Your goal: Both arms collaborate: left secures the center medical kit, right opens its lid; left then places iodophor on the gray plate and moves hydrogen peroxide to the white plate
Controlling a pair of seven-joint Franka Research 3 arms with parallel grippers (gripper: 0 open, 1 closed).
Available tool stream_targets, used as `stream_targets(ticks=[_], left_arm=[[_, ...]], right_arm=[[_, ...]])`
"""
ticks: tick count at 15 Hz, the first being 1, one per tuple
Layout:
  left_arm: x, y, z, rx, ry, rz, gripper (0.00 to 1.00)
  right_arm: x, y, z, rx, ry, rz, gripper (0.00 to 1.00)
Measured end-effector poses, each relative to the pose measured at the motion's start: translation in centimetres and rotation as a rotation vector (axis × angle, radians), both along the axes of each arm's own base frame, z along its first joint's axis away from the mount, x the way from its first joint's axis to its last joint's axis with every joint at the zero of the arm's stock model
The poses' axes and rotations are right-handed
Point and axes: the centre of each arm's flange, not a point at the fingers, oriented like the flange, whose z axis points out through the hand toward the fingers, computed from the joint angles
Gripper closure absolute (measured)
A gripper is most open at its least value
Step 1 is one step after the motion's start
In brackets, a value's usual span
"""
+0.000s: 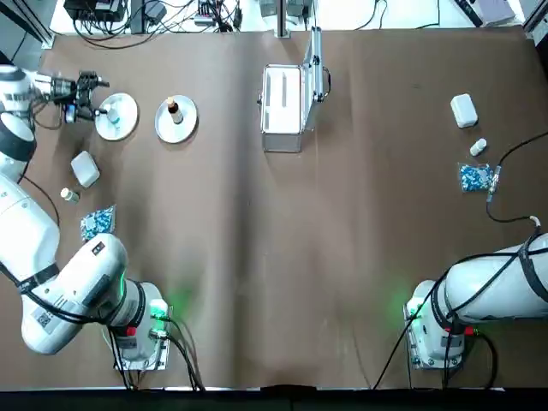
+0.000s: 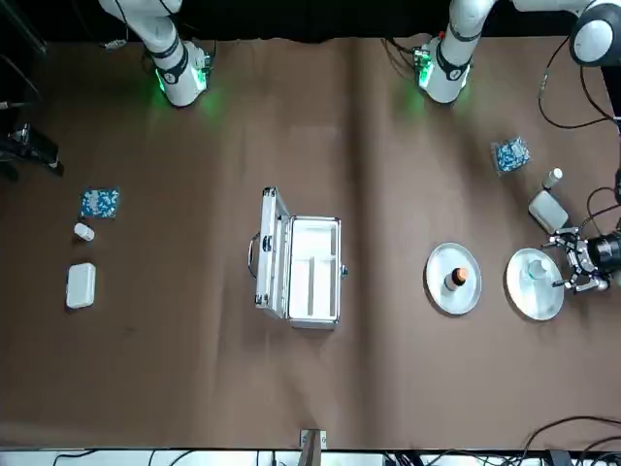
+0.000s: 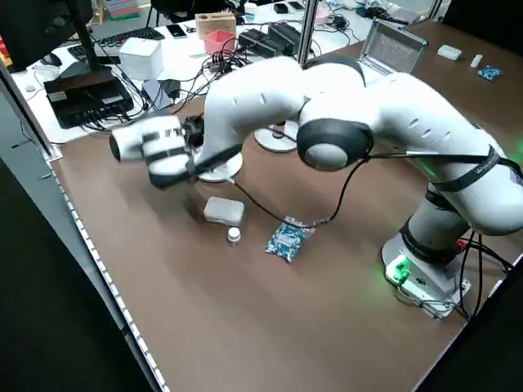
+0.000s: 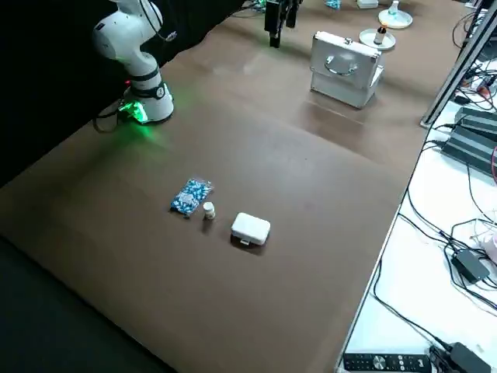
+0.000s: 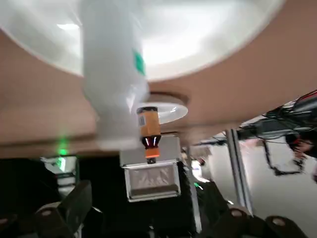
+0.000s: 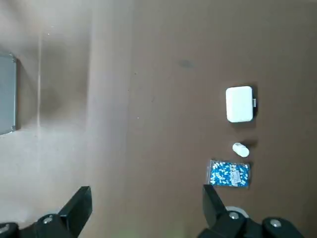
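upright, seemingly (cap up), hydrogen peroxide on white plate.

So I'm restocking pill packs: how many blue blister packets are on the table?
2. One blue packet lies on the robot's left side, near the left arm's base; the other blue packet lies on its right side, below a small vial. None seems hidden.

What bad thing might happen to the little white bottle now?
The hydrogen peroxide stands upright on the white plate, and the left gripper sits right beside it with open fingers. Pulling back crookedly, a finger might knock it over.

The iodophor stands on the gray plate close by, so a wide swing of the arm might tip that too.
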Motion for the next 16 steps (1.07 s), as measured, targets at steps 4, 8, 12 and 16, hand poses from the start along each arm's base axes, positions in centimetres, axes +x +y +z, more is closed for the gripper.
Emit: stream_targets(ticks=[4, 8, 12, 16], left_arm=[[3.3, -5.2, 8.5, 0.186, -0.032, -0.147, 0.00], [5.9, -13.3, 15.3, 0.368, -0.085, -0.329, 0.00], [7.6, -21.9, 18.6, 0.526, -0.126, -0.498, 0.00], [7.9, -27.9, 20.5, 0.671, -0.151, -0.640, 0.00]], right_arm=[[0.1, 0.8, 0.1, 0.007, -0.005, 0.014, 0.01], [0.1, 1.7, 0.7, 0.007, -0.019, 0.030, 0.01], [0.1, 1.5, 0.8, 0.007, -0.023, 0.026, 0.01], [0.1, 1.5, 0.8, 0.007, -0.025, 0.025, 0.01]])
